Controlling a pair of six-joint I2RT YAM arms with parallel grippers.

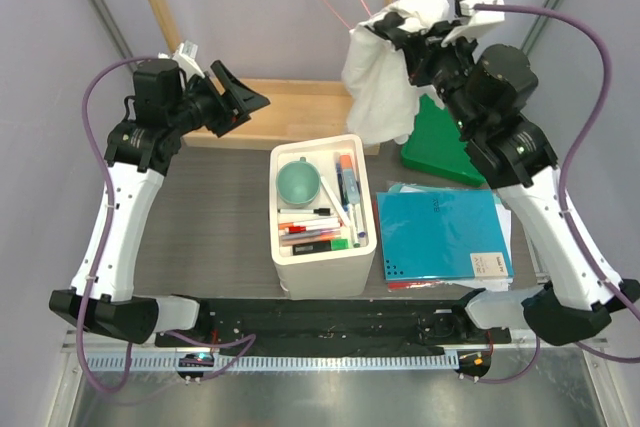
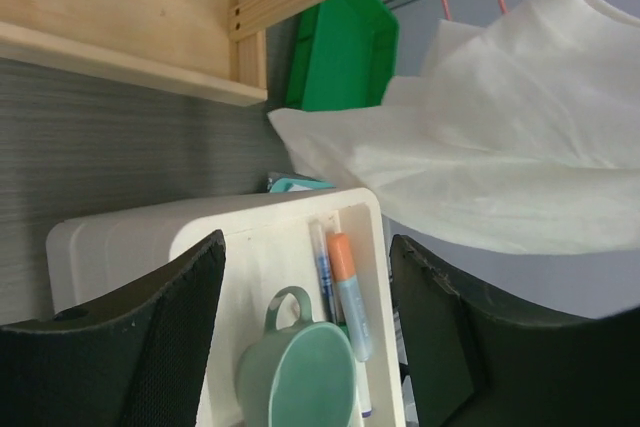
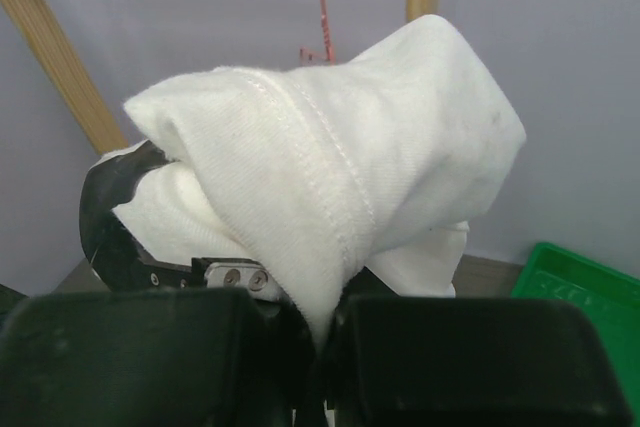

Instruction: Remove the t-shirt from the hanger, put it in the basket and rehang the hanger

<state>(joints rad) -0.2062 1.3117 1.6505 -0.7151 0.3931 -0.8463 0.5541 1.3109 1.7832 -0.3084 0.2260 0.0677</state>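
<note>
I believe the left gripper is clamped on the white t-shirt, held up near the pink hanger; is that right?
Not quite: the right gripper is clamped on the t-shirt, held up near the hanger, as the right wrist view shows. The left gripper is open and empty.

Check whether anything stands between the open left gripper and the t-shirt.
Nothing visible does. The left gripper faces the t-shirt across open air. The white bin sits lower, under that path. The right gripper is clamped on the t-shirt.
</note>
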